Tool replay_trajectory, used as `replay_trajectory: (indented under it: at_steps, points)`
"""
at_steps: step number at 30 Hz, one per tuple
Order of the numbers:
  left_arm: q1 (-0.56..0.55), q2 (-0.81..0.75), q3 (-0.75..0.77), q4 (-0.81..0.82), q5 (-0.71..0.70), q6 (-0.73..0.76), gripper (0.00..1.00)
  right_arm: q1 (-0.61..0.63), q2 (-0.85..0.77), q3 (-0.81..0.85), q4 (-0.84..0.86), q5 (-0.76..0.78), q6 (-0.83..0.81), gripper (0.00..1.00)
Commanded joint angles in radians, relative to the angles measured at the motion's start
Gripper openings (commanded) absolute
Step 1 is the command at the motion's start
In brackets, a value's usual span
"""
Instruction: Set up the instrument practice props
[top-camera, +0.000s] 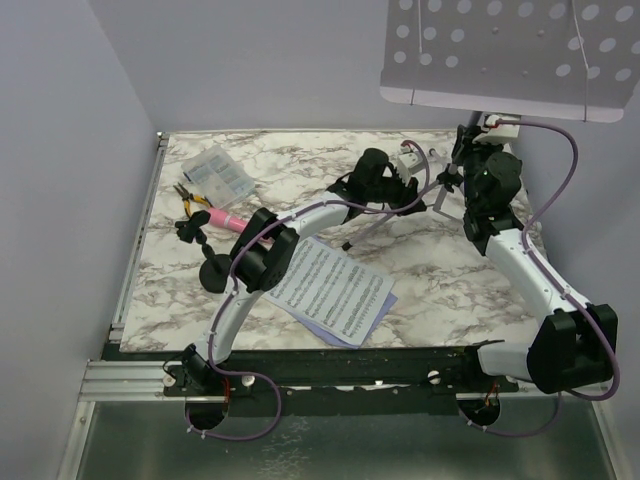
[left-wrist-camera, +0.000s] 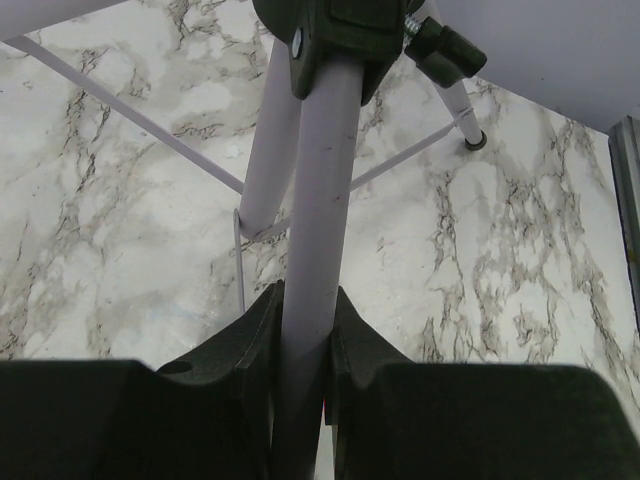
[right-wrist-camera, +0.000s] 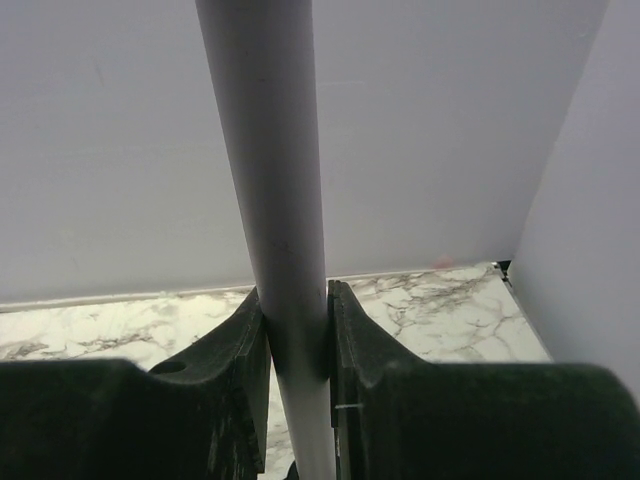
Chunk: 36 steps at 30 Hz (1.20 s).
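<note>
The music stand's lavender perforated desk (top-camera: 510, 55) stands high at the back right on its silver pole (left-wrist-camera: 320, 200). My left gripper (left-wrist-camera: 305, 310) is shut on one of the spread tripod legs (top-camera: 368, 228). Higher up the pole (right-wrist-camera: 275, 150), my right gripper (right-wrist-camera: 297, 310) is shut on it under the desk. In the top view the left gripper (top-camera: 405, 190) sits left of the right gripper (top-camera: 462, 170). Sheet-music pages (top-camera: 330, 290) lie in the middle of the table. The pink microphone (top-camera: 222, 220) and the small black mic stand (top-camera: 213, 268) lie at the left.
A clear compartment box (top-camera: 218, 178) and orange-handled pliers (top-camera: 190, 200) lie at the back left. Grey walls close the marble table (top-camera: 450, 290) at the back and on both sides. One tripod foot (left-wrist-camera: 476, 141) rests on the marble near the back wall.
</note>
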Motion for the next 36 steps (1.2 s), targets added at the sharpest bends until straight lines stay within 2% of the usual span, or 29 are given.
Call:
replay_trajectory:
  at_steps: [1,4,6,9,10,14,17,21,24,27,28,33,36]
  points:
    - [0.052,0.059,-0.06,-0.212,-0.172,0.03,0.0,-0.001,-0.01,-0.012,-0.081,0.105,0.108,0.0]
    - [0.052,0.041,-0.112,-0.213,-0.189,0.041,0.0,-0.001,0.01,-0.004,-0.115,0.06,0.101,0.04]
    - [0.053,0.032,-0.129,-0.212,-0.197,0.052,0.0,-0.001,0.03,0.038,-0.208,0.034,0.102,0.18]
    - [0.052,0.024,-0.135,-0.221,-0.195,0.065,0.0,-0.001,0.027,0.088,-0.356,-0.001,0.13,0.47]
    - [0.052,0.019,-0.14,-0.221,-0.198,0.066,0.0,-0.001,0.014,0.088,-0.395,-0.009,0.148,0.52]
    - [0.053,0.01,-0.151,-0.221,-0.208,0.065,0.0,-0.001,-0.077,0.02,-0.472,-0.046,0.171,0.71]
    - [0.053,0.01,-0.154,-0.22,-0.19,0.059,0.0,-0.001,-0.147,-0.048,-0.48,-0.06,0.155,0.78]
    - [0.053,0.02,-0.143,-0.218,-0.165,0.031,0.0,-0.001,-0.165,-0.1,-0.469,-0.21,0.087,0.76]
    - [0.052,0.013,-0.148,-0.217,-0.169,0.033,0.0,-0.001,-0.112,-0.064,-0.521,-0.267,0.083,0.64]
    - [0.051,0.006,-0.151,-0.215,-0.17,0.031,0.0,-0.001,-0.088,-0.065,-0.508,-0.222,0.108,0.5]
    - [0.051,0.003,-0.153,-0.214,-0.17,0.032,0.0,-0.002,-0.085,-0.075,-0.486,-0.191,0.119,0.49]
    - [0.049,-0.002,-0.152,-0.214,-0.162,0.032,0.0,-0.001,-0.054,-0.101,-0.412,-0.153,0.143,0.52]
    - [0.047,-0.008,-0.156,-0.215,-0.159,0.032,0.0,-0.002,-0.027,-0.083,-0.412,-0.128,0.148,0.47]
